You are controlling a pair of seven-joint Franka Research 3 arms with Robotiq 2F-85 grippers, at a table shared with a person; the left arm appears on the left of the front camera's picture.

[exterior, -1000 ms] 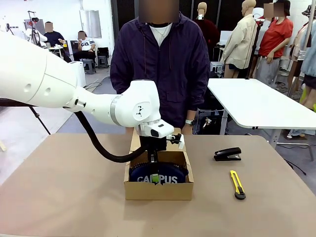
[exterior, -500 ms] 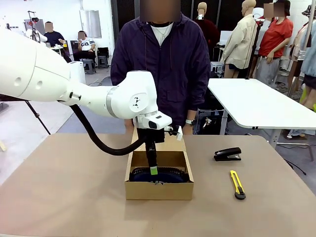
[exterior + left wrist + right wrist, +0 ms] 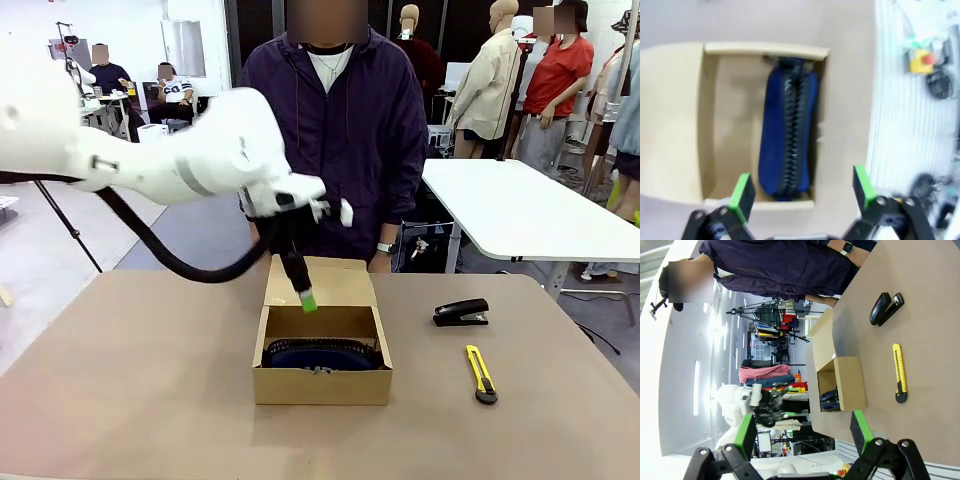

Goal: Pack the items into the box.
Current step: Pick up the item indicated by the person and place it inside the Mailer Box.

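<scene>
Left hand had lifted up out of the box since a second back, fingers spread and holding nothing, hanging well above its front part. Pouch sat inside the box along the front wall, zipper up. Stapler and knife lay on the surface right of the box. Right hand was spread open too, empty. Risk imo: a stapler dropped onto the pouch could ride high and block the box lid

Your front camera looks across the table; both wrist cameras see the box, left close, right far.
</scene>
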